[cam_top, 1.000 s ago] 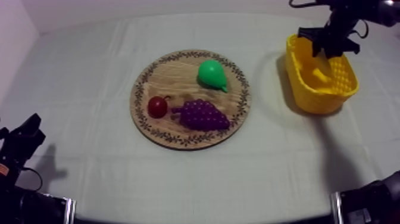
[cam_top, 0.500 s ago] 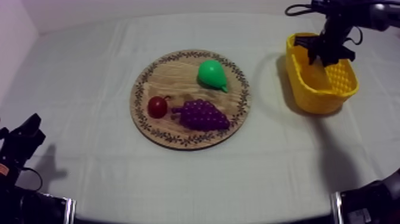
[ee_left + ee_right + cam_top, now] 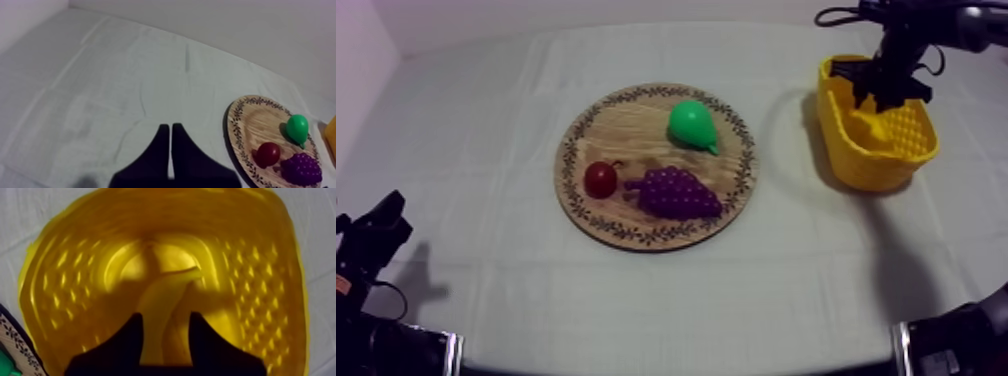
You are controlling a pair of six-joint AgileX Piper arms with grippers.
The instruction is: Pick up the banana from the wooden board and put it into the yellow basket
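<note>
Now the curved yellow toy banana (image 3: 170,288) lies between the open fingers of the right gripper (image 3: 165,315) in the yellow plastic basket (image 3: 65,288). It seems light, hard and slippery. The left gripper (image 3: 170,127) is closed on nothing.

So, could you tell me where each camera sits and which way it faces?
Top: overhead, slanting down on board and basket; left gripper low at its side, right gripper over the basket.
Left wrist: behind the left gripper, looking across the cloth to the board; its shut fingers show.
Right wrist: behind the right gripper, looking down into the basket; its fingers are open around the banana.
Shared: top and left wrist both see the board; top and right wrist, the basket.
</note>
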